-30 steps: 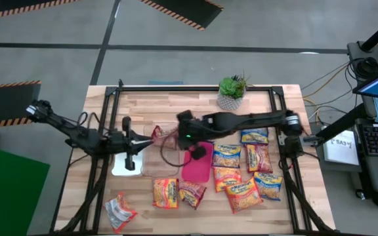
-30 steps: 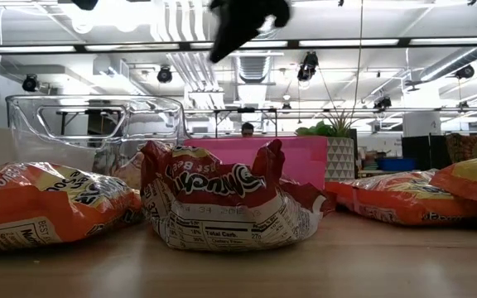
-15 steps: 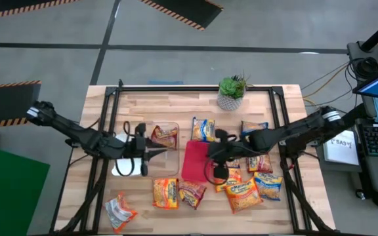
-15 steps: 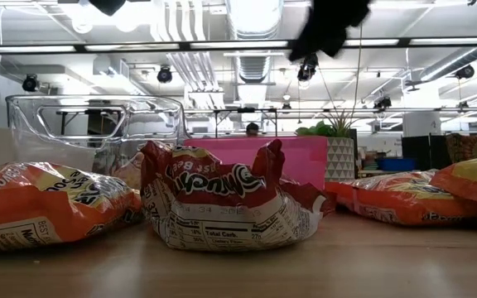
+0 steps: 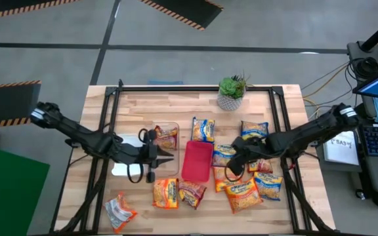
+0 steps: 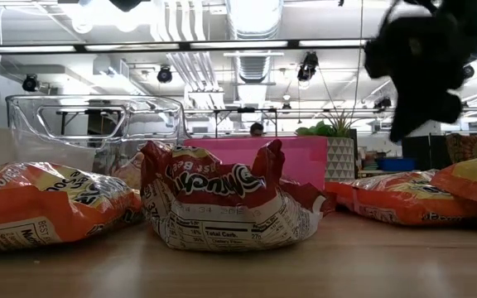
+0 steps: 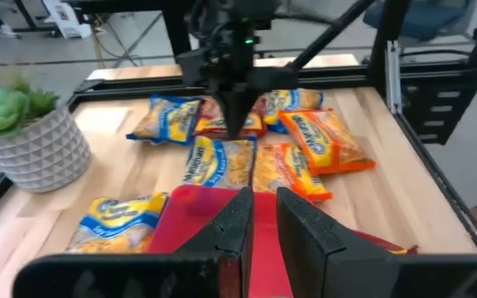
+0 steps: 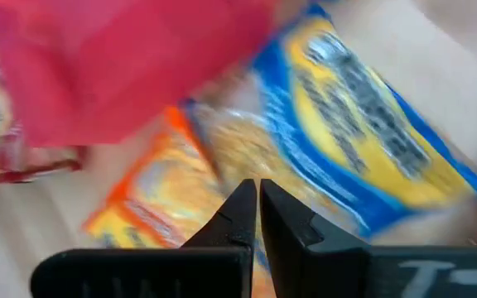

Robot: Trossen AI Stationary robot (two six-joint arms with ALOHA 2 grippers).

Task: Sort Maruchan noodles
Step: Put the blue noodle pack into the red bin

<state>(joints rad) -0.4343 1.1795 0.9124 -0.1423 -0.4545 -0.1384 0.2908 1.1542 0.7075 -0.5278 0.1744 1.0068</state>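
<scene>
Eleven Maruchan noodles (image 5: 244, 193) packets can be counted from above. Six cluster on the right half of the table (image 5: 287, 111), one blue-edged packet (image 5: 203, 129) lies alone just beyond the red tray (image 5: 197, 160), one sits inside the clear tray (image 5: 165, 150), two lie side by side just nearer than the trays, and one lies apart at the near left corner. One white tray (image 5: 121, 164) lies left of the clear one. One potted plant (image 5: 231, 92) stands at the far edge. The right gripper (image 5: 231, 172) hovers over the right cluster, fingers nearly closed with nothing between them. The left gripper (image 5: 164, 156) hovers over the clear tray, fingers a narrow gap apart, empty
</scene>
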